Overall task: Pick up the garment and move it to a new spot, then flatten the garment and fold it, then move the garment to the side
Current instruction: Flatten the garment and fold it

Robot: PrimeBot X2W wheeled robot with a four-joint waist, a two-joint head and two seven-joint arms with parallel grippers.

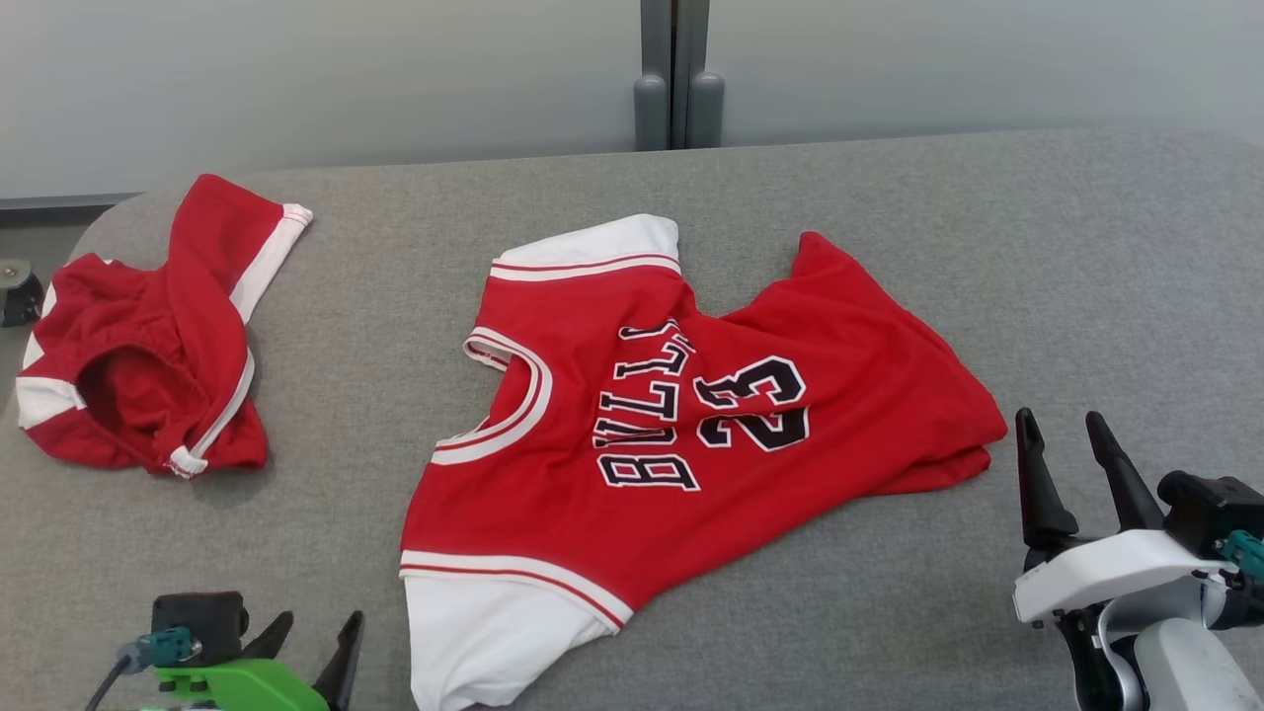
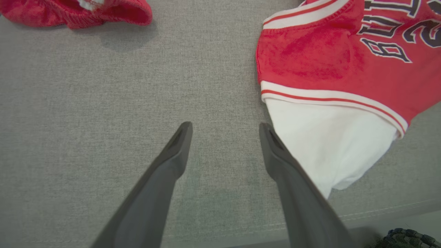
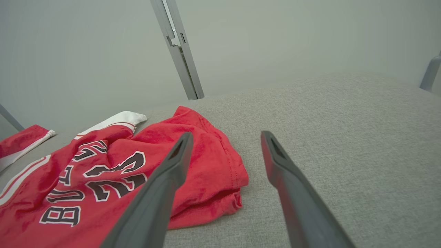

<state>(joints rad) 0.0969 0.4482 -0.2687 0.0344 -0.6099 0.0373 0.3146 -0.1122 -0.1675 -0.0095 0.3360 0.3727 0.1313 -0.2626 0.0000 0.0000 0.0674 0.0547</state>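
Observation:
The garment (image 1: pixel 681 415), a red jersey with white sleeves, black lettering and the number 23, lies rumpled in the middle of the grey table, neck hole to the left. Its near white sleeve (image 2: pixel 327 137) lies just right of my left gripper (image 2: pixel 225 129), which hovers open over bare cloth at the table's front edge. In the head view that left gripper (image 1: pixel 321 632) sits at the lower left. My right gripper (image 1: pixel 1062 425) stands open to the right of the jersey's hem (image 3: pixel 220 179), holding nothing.
Red shorts with white trim (image 1: pixel 148 336) lie bunched at the table's far left. A grey post (image 1: pixel 676 74) rises behind the table (image 1: pixel 987 247) against a pale wall. The table's front seam (image 2: pixel 379 210) runs close below the sleeve.

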